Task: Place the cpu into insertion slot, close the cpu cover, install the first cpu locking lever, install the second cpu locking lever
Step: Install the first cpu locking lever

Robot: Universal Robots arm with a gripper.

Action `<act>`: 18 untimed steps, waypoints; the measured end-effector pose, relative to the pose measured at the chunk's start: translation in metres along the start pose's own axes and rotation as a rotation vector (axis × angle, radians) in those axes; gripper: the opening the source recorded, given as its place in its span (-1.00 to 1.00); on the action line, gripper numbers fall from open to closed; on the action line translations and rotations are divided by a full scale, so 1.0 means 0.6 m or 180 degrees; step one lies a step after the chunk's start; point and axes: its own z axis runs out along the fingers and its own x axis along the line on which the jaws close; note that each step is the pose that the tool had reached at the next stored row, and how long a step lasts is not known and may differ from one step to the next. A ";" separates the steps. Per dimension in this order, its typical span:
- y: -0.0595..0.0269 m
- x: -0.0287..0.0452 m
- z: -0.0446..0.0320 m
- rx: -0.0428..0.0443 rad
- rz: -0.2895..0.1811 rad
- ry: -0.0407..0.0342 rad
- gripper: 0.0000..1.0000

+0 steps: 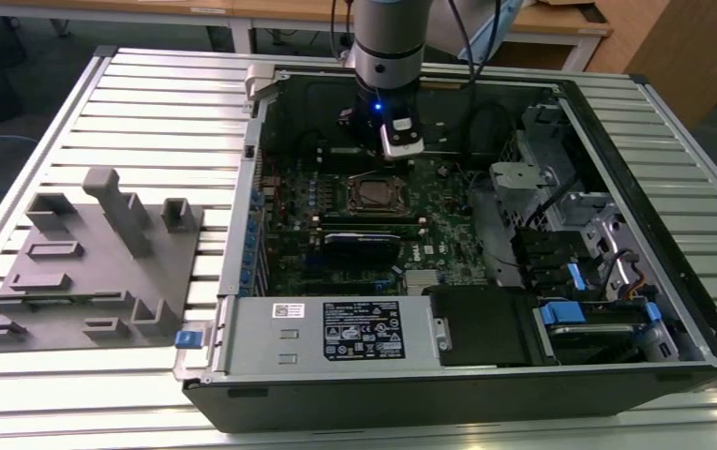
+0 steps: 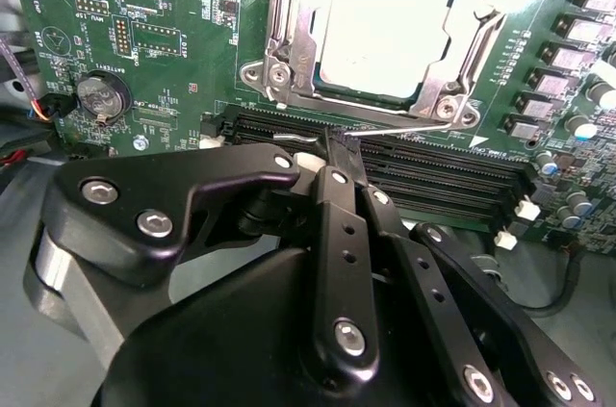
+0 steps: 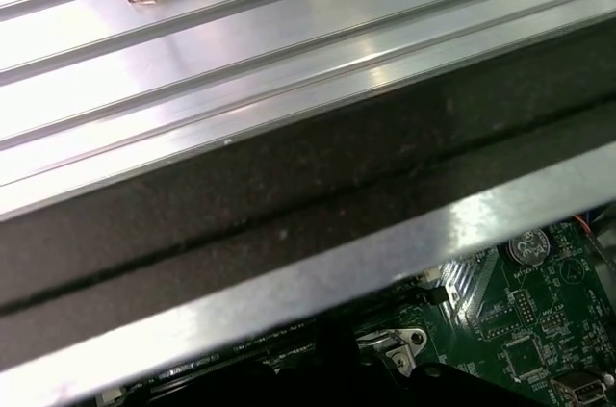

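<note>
The cpu (image 2: pixel 388 30), a flat square chip with a pale metal top, lies in the insertion slot (image 1: pixel 375 195) on the green motherboard. The cpu cover (image 2: pixel 290 37), a silvery frame, lies flat around the chip. A thin wire locking lever (image 2: pixel 409 127) runs along the socket's edge beside the black memory slots. My gripper (image 2: pixel 334 138) is shut, and its black fingertips sit right at this lever near its hooked end. I cannot tell whether they pinch it. In the exterior view the gripper (image 1: pixel 398 150) hangs just behind the socket inside the open computer case.
Black memory slots (image 2: pixel 433 171) run beside the socket. A coin battery (image 2: pixel 102 95) sits on the board. The case holds a power supply (image 1: pixel 333 330) at the front and drive bays (image 1: pixel 583 253) on the exterior view's right. A grey fixture block (image 1: pixel 83 262) stands on the slatted table.
</note>
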 end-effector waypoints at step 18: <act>0.004 0.002 0.006 0.0098 0.0051 -0.0046 -0.80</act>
